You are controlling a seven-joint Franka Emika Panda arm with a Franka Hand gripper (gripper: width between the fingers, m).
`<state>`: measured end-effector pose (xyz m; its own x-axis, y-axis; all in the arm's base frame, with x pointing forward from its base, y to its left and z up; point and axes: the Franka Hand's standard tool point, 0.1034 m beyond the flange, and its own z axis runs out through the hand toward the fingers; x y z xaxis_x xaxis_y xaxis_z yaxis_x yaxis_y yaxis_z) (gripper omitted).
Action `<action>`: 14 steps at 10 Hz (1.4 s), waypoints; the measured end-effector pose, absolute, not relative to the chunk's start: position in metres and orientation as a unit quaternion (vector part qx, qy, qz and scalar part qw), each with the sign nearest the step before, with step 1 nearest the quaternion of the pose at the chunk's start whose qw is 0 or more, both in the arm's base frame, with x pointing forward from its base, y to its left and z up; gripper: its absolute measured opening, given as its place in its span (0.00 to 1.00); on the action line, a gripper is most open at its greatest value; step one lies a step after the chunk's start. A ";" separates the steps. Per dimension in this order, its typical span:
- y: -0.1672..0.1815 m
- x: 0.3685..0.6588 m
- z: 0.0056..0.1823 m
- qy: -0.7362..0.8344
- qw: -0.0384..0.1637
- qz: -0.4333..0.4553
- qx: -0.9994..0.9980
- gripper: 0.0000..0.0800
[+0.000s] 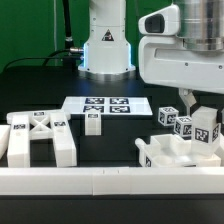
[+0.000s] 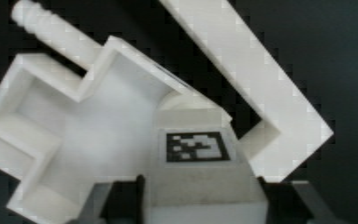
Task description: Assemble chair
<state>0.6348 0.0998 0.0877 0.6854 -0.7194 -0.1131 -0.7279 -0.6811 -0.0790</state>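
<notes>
Clamps the hand (image 2: 204, 205) shut on a tagged block (image 2: 197, 118), dark fingers (image 2: 115, 202) pressed to its two flanks, tag turned up toward the wrist. Just beneath, touching or nearly so (cannot tell which): a notched chair piece (image 1: 158, 152), at the exterior view's right, close behind the border rail (image 1: 100, 182). Reads as a joining step partway through the build, block being mated to that notched piece. Next move, by judgement: calls for squaring the block over its slot, pressing straight down, and letting go only once seated; risks a jam if tilted. Hangs over the cluster near-vertically, wrist above, fingers aimed at the tabletop (image 1: 20, 95). Farther off, at the exterior view's left: the X-ribbed panel (image 1: 40, 135) with its side blocks, lying flat, well apart from the hand, not yet joined to the held part. Between the two, three small loose blocks (image 1: 93, 123). Behind that, the marker board (image 1: 105, 104), then the arm's base (image 1: 105, 45).
</notes>
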 end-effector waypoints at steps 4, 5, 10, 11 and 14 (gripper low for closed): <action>0.103 0.638 0.088 0.594 0.090 0.011 -0.799 0.36; 0.106 0.640 0.087 0.620 0.098 -0.001 -0.778 0.36; 0.118 0.642 0.087 0.755 0.118 0.015 -0.645 0.39; 0.119 0.642 0.087 0.753 0.118 0.016 -0.648 0.39; 0.122 0.641 0.089 0.709 0.110 0.026 -0.696 0.77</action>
<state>0.6406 0.1223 0.0894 -0.0066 -0.9814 -0.1919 -0.9927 0.0295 -0.1169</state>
